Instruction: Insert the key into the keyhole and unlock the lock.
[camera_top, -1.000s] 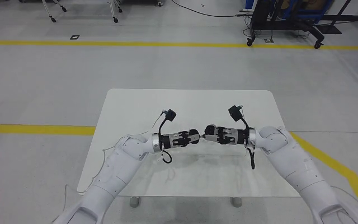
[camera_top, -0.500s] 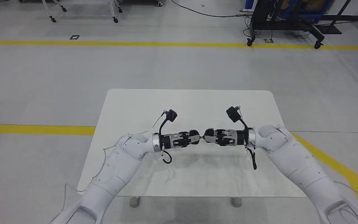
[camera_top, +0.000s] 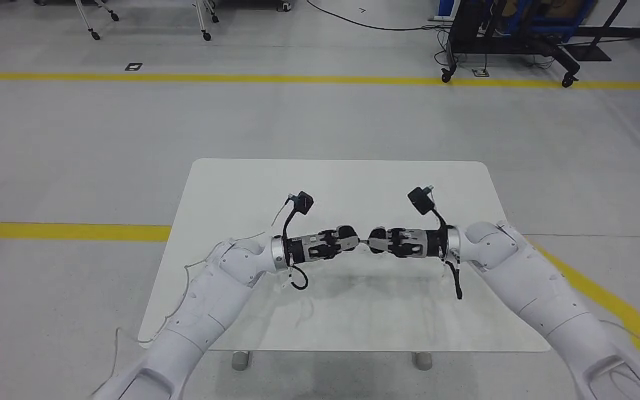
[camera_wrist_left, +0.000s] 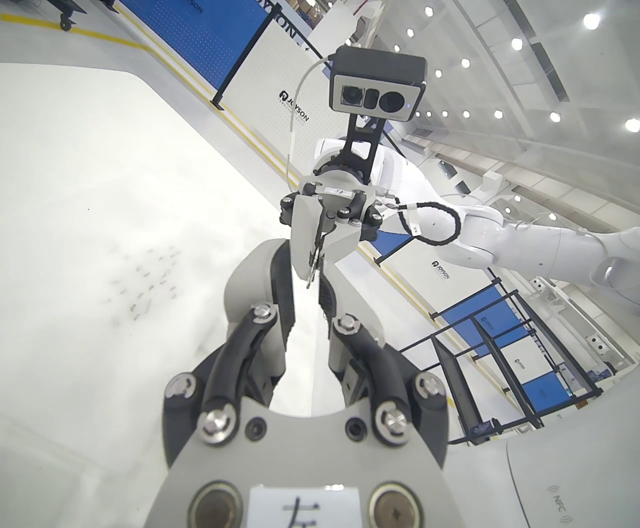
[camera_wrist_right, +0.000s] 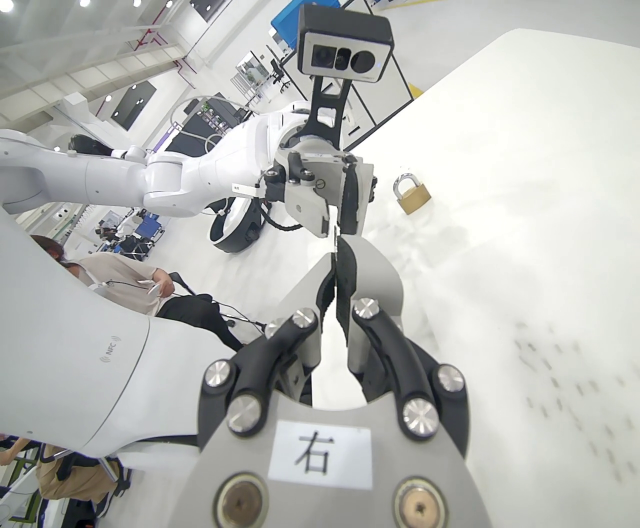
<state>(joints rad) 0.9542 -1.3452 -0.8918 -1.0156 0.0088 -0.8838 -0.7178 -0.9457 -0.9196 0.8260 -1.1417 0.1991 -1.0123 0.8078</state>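
Two grippers meet nose to nose above the middle of the table (camera_top: 400, 185), both held off the surface. Right gripper (camera_wrist_right: 336, 257): we see its fingers pinched together on the key (camera_wrist_left: 313, 262), a thin metal blade poking out past the tips toward the other arm. Left gripper (camera_wrist_left: 303, 282): fingers parted by a narrow gap, gripping nothing. The key's tip sits at the mouth of that gap, and we can't tell whether it touches either pad. Lock (camera_wrist_right: 413, 193): small brass padlock with a silver shackle, lying flat on the table, beyond the left gripper as the right wrist camera looks at it. Neither gripper touches it, and we can't tell whether the shackle is latched. Key and lock are well apart, so the key isn't in the keyhole. From the top view we see the two arms form a shallow line across the table, tips nearly touching.
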